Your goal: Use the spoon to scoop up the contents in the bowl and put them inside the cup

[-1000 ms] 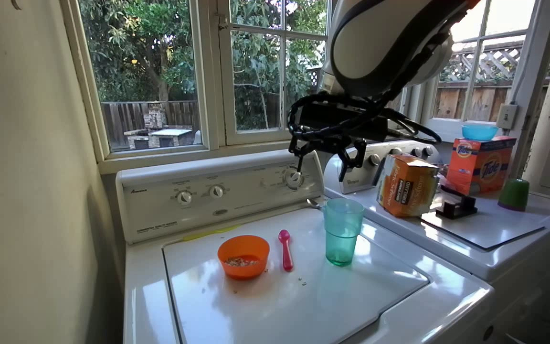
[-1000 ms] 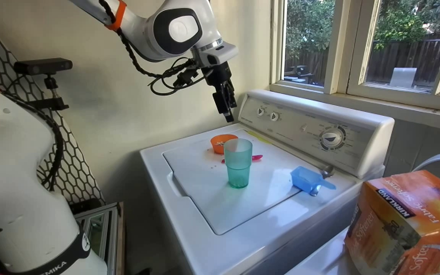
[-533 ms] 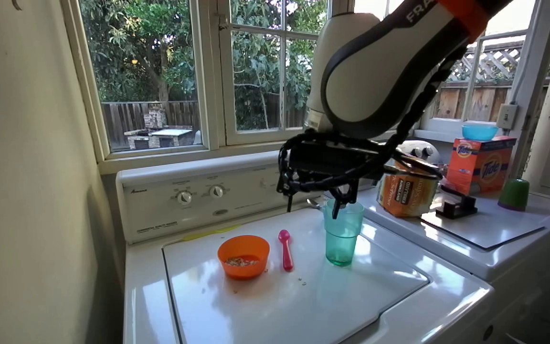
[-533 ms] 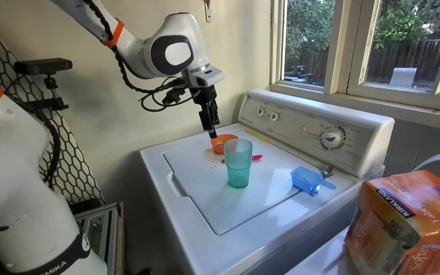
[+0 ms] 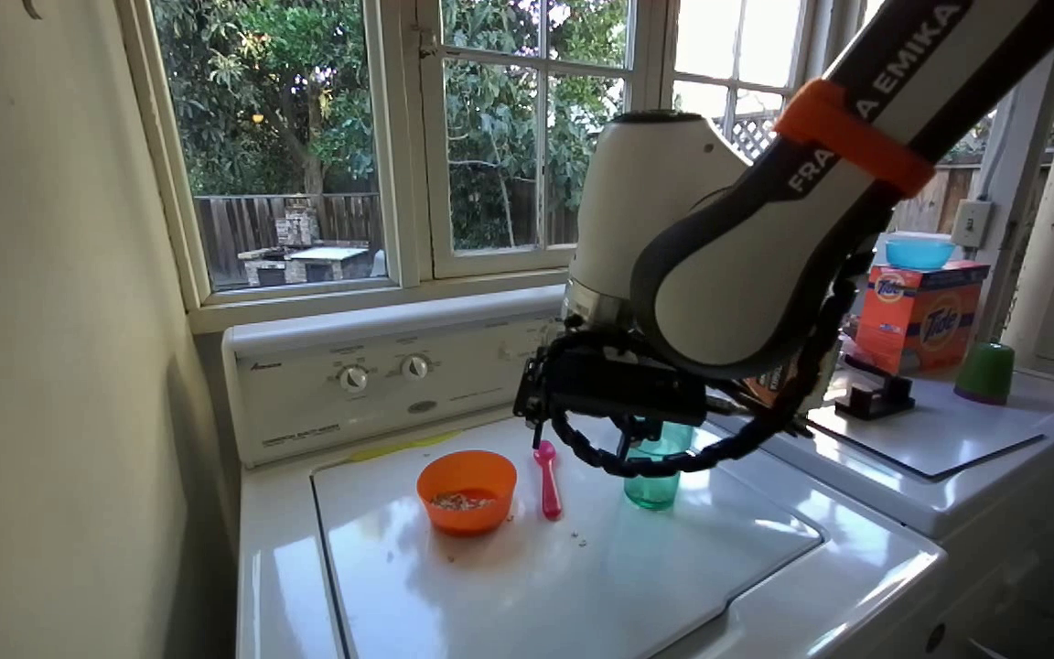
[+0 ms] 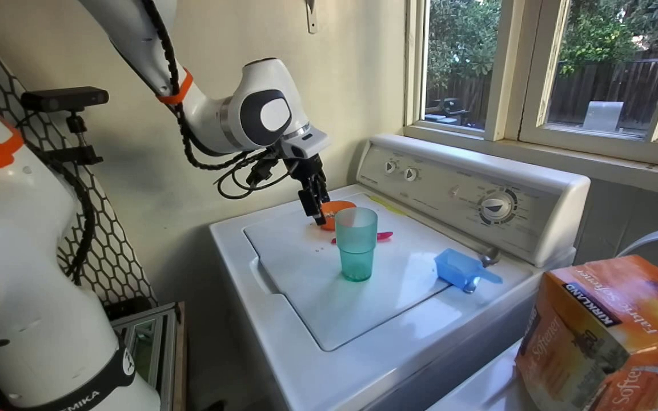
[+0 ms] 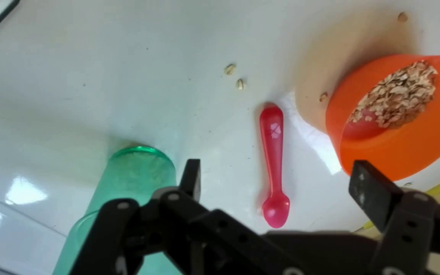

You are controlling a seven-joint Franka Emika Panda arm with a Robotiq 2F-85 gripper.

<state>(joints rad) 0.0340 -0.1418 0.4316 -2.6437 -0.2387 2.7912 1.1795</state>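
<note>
tool (image 7: pixel 279 180): spread wide | spoon (image 7: pixel 272 141): lying between upright cup (image 7: pixel 139 172) and bowl (image 7: pixel 414 152) | flakes (image 7: pixel 403 93): in bowl

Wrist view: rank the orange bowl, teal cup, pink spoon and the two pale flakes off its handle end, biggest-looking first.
Orange bowl and teal cup: unsure, so unranked; both run off the picture and the cup is partly hidden.
Pink spoon: clearly smaller.
Pale flakes: smallest, the two much alike.
</note>
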